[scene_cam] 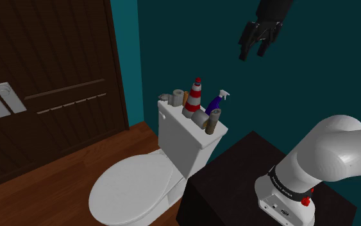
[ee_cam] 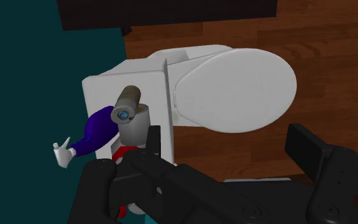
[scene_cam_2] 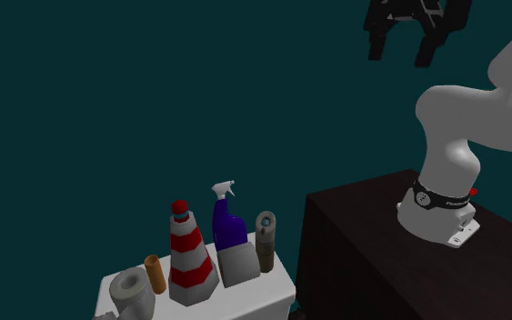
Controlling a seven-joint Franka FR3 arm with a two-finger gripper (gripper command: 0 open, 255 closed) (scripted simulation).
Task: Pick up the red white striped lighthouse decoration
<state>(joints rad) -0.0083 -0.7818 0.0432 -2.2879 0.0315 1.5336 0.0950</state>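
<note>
In the shoulder view the gripper point(scene_cam: 252, 54), fingers point(scene_cam: 243, 52) apart and holding nothing, hangs at 2 o'clock from the lighthouse point(scene_cam: 193, 97) on the toilet tank point(scene_cam: 182, 138).

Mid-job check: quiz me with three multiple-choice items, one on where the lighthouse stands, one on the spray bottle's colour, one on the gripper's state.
1. Where does the striped lighthouse stand?
A) on the toilet tank's lid
B) on the wooden floor
C) on the robot's dark stand

2. What colour is the body of the spray bottle?
A) green
B) purple
C) yellow

3. How is the gripper?
A) shut on the lighthouse
B) open, high above the tank, holding nothing
C) shut on the bottle

Answers:
1 A: it stands upright on the white lid, next to the bottle.
2 B: the body is purple, with a white trigger on top.
3 B: its fingers stand apart in the air, well above everything on the lid.
</note>
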